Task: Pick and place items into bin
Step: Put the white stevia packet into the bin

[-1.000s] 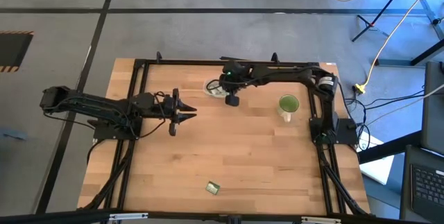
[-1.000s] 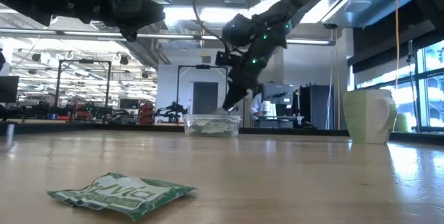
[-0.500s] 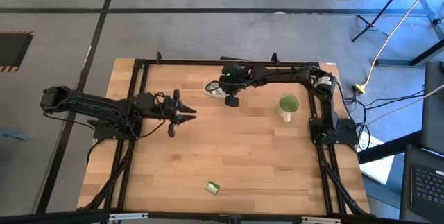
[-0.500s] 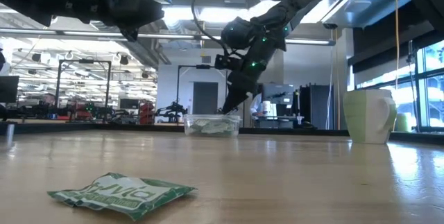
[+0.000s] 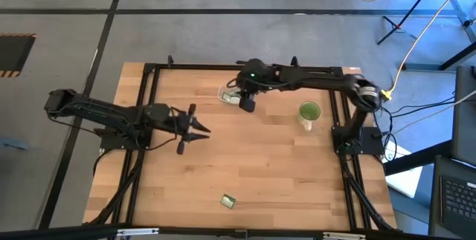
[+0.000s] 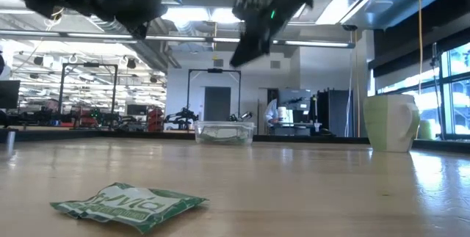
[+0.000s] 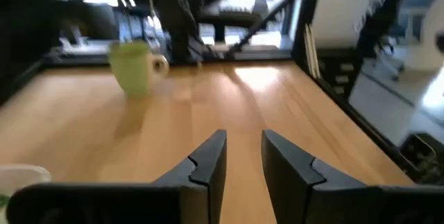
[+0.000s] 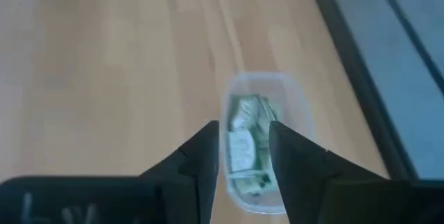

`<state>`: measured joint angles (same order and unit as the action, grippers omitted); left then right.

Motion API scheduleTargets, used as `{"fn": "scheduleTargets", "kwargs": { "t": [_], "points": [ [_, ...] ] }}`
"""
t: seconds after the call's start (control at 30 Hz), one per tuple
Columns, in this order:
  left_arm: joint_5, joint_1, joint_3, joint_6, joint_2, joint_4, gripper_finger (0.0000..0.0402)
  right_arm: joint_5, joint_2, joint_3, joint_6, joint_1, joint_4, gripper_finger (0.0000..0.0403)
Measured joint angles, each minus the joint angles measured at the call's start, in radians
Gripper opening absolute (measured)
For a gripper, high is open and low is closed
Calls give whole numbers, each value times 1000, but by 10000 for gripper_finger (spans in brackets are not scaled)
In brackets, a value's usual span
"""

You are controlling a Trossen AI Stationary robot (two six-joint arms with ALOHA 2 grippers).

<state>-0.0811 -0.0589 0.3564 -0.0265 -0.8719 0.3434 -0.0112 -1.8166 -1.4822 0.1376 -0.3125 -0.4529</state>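
One green and white packet (image 5: pixel 228 201) lies flat near the table's front edge, large in the low view (image 6: pixel 128 206). The clear bin (image 5: pixel 227 94) stands at the table's far middle with several packets (image 8: pixel 244 148) lying in it. My right gripper (image 8: pixel 244 141) hangs open, well above the bin and just to its right (image 5: pixel 247 103), with nothing between its fingers. My left gripper (image 5: pixel 196 130) hovers open over the table's left middle, pointing nearly level toward the right, also empty (image 7: pixel 243 153).
A green cup with a white handle (image 5: pixel 309 112) stands right of the bin, also seen in the low view (image 6: pixel 393 122). A black frame (image 5: pixel 223 67) runs around the table's edges. Bare wood lies between the bin and the loose packet.
My right gripper has risen from the bin's mouth to high above it, leaving the bin and its packets where they were. My left gripper has swung slightly toward the table's near edge.
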Motion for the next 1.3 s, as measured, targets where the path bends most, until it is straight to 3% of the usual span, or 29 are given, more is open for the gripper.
{"fn": "scheduleTargets", "kwargs": {
  "t": [0.3, 0.6, 0.97, 1.3],
  "points": [
    [60, -147, 222, 73, -214, -236, 86, -2, 250, 14, -55, 122, -48, 129],
    [62, -281, 435, 84, -548, -401, 86, -1, 525, 332, -142, 219, 186, 130],
    [64, -376, 618, 92, -846, -372, 86, 2, 736, 698, -242, 253, 474, 130],
    [55, -458, 660, 89, -1013, -233, 86, 1, 769, 735, -243, 253, 510, 130]
  ]
}}
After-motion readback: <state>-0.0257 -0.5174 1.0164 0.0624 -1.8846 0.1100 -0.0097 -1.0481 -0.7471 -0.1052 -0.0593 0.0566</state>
